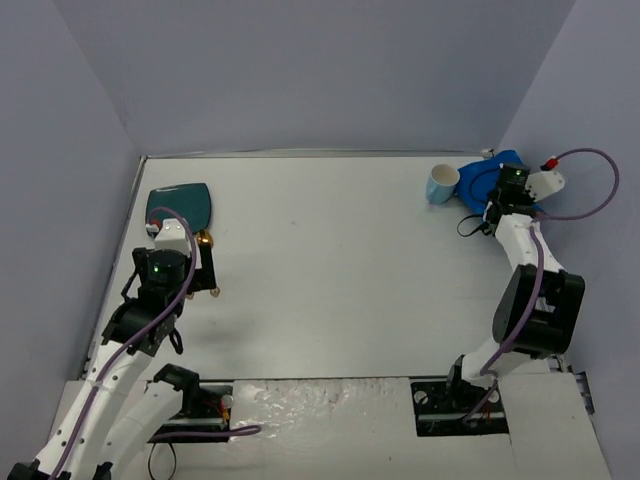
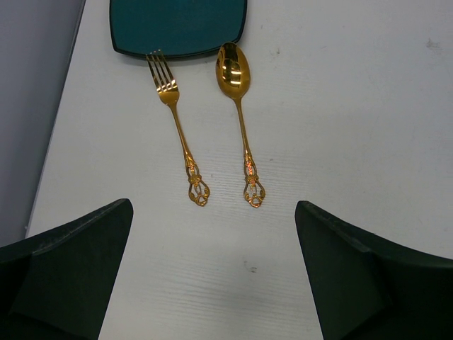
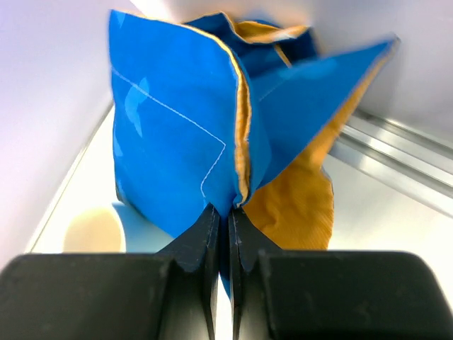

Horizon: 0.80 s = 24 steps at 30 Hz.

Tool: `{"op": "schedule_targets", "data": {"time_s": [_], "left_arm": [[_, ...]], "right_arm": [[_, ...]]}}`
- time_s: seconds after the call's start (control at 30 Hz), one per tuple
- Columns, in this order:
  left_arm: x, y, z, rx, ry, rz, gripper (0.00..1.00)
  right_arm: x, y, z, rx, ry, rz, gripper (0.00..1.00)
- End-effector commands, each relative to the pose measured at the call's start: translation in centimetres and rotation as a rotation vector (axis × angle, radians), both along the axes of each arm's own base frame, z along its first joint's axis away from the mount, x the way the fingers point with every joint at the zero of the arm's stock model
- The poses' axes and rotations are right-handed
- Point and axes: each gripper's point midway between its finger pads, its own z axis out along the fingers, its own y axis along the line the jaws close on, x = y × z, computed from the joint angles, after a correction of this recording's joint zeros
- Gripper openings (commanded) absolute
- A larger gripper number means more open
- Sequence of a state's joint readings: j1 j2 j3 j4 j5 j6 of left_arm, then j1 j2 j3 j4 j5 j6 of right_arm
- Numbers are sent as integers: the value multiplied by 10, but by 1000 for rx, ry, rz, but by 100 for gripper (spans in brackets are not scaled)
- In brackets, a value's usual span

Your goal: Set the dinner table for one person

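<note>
The white dinner table (image 1: 340, 270) holds a teal plate (image 1: 180, 207) at the back left. In the left wrist view a gold fork (image 2: 177, 127) and a gold spoon (image 2: 239, 106) lie side by side just below the plate (image 2: 177, 28), handles toward me. My left gripper (image 2: 214, 205) hovers over their handle ends, wide open and empty; it also shows in the top view (image 1: 180, 290). My right gripper (image 3: 228, 212) is shut on a fold of the blue placemat (image 3: 177, 127), which has an orange underside, and holds it bunched up at the back right (image 1: 485, 175).
A light blue cup (image 1: 441, 183) stands just left of the placemat and shows in the right wrist view (image 3: 92, 230). Grey walls close the left, back and right sides. A metal rail (image 3: 396, 152) runs along the table's right edge.
</note>
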<state>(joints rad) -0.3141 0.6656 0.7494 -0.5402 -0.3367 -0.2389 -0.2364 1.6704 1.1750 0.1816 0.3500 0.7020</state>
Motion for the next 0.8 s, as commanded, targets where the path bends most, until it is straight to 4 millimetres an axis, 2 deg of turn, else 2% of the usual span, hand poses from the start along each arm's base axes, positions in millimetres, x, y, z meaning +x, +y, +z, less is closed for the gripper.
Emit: {"op": "schedule_targets", "data": {"time_s": [0.0,0.07,0.13,0.2,0.23,0.27,0.47,0.53,0.57,0.67,0.77], "left_arm": [[9,-9,27,-61,-91,-19,97],[10,-13,31,-79,-93,-27,97],[11,-18,39,-105,-92,-43,97],[13,-23,47,-125,-96,-58,97],[13,-25,51,-137,-98,-63,97],[15,-29,55,-156,-102,-70,97],[21,-50,74,-236,-106,-142,97],[23,-52,77,-237,-102,-150,97],[24,-53,78,-234,-97,-155,97],[22,-53,83,-232,-91,-157,97],[17,-50,87,-231,-94,-151,97]], "right_arm": [[-64,14,33,-43,11,-10,0],[-78,28,46,-29,-10,28,0],[-90,55,44,9,21,125,0],[-92,86,52,26,15,238,0],[-94,95,55,30,14,272,0],[-95,126,61,35,3,364,0],[-101,257,83,95,-44,728,0],[-104,294,91,79,-48,824,0],[-108,327,97,63,-49,910,0],[-125,396,95,41,-23,1076,0],[-145,447,81,10,21,1191,0]]}}
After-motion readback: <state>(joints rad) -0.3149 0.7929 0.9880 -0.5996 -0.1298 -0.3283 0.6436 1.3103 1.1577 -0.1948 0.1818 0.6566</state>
